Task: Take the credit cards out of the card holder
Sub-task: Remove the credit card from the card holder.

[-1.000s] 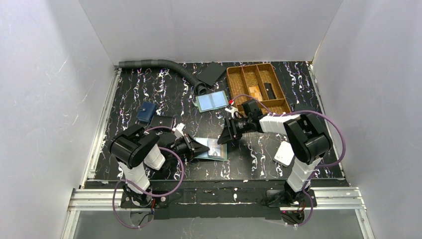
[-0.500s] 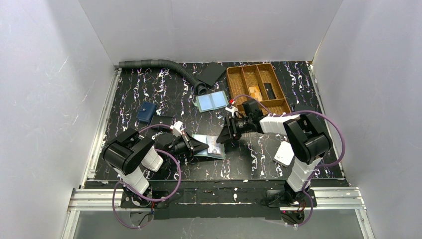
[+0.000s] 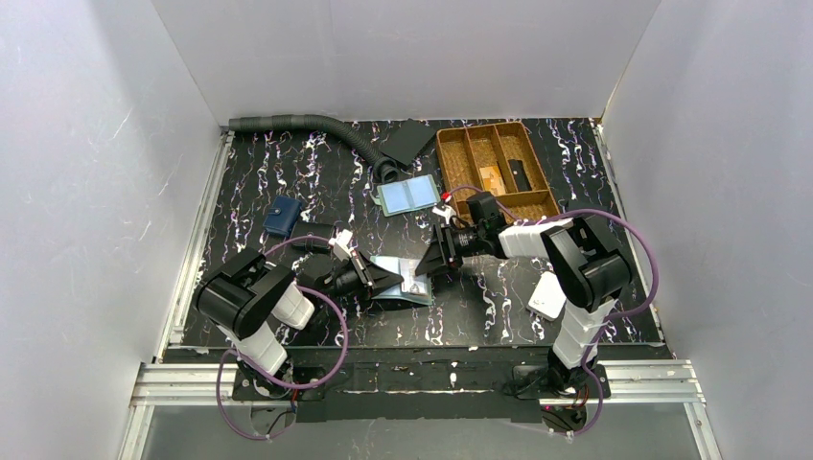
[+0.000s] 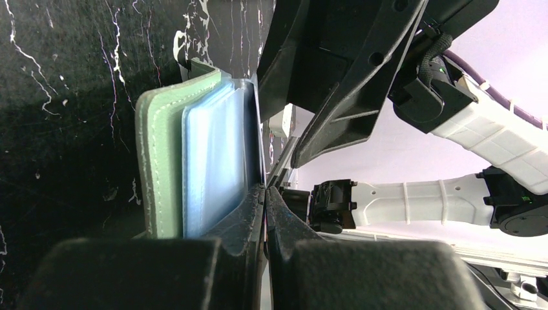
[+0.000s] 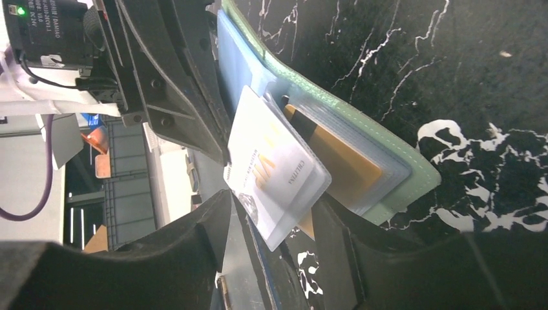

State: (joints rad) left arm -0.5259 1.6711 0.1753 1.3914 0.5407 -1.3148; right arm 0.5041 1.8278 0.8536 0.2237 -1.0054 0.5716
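The card holder [image 3: 407, 285] lies open near the table's front middle, with a teal-green edge [image 4: 155, 161] and a blue panel [image 4: 213, 161]. My left gripper [image 3: 385, 283] is shut on a thin inner leaf of the holder [image 4: 265, 190] and holds it upright. A pale whitish-grey credit card [image 5: 274, 171] in a clear sleeve sticks out over the orange-tan panel [image 5: 342, 161]. My right gripper [image 5: 271, 219] is open, its fingers either side of that card's lower edge without closing on it. It meets the holder from the right in the top view [image 3: 429, 263].
A second holder with two pale-blue panels [image 3: 410, 195] lies behind. A wooden divided tray [image 3: 497, 168] stands at the back right. A small blue wallet [image 3: 282, 217], a grey hose [image 3: 297, 123], a black pouch [image 3: 407, 141] and a white object [image 3: 547, 295] lie around.
My right gripper has stayed in about the same place beside the holder. My left gripper has drawn the holder slightly left and lifted its leaf upright.
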